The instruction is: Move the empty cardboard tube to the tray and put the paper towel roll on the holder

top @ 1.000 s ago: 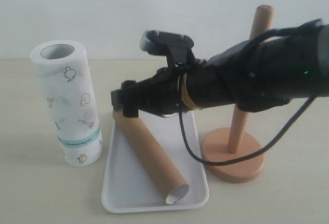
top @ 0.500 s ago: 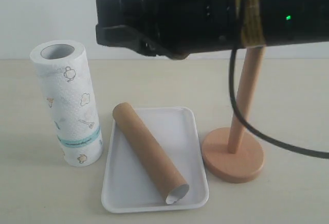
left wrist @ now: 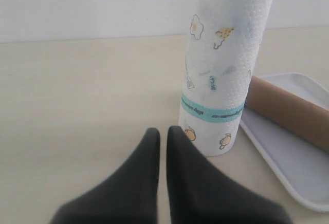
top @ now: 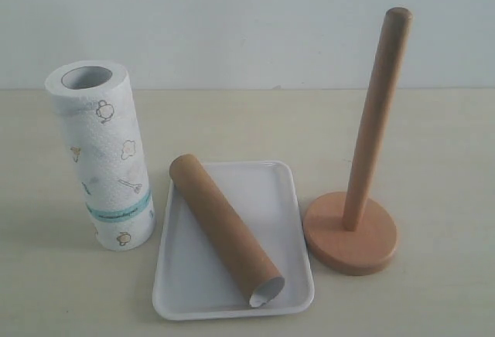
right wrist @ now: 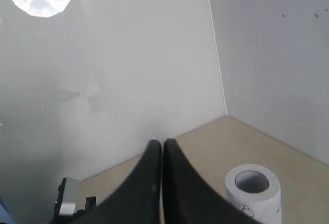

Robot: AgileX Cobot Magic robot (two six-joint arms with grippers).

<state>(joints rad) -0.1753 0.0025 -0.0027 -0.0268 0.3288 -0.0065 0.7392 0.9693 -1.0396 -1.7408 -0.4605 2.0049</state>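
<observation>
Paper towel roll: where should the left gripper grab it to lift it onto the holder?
Probably the top rim of the paper towel roll, from above: it stands upright with its hollow core open upward, so its wall can be pinched inside and out.

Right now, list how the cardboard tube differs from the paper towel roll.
The cardboard tube lies in the tray; the paper towel roll stands upright on the table beside it. The tube is slim and plain brown; the roll is thick, white, with prints and a teal band. Both are hollow cylinders.
</observation>
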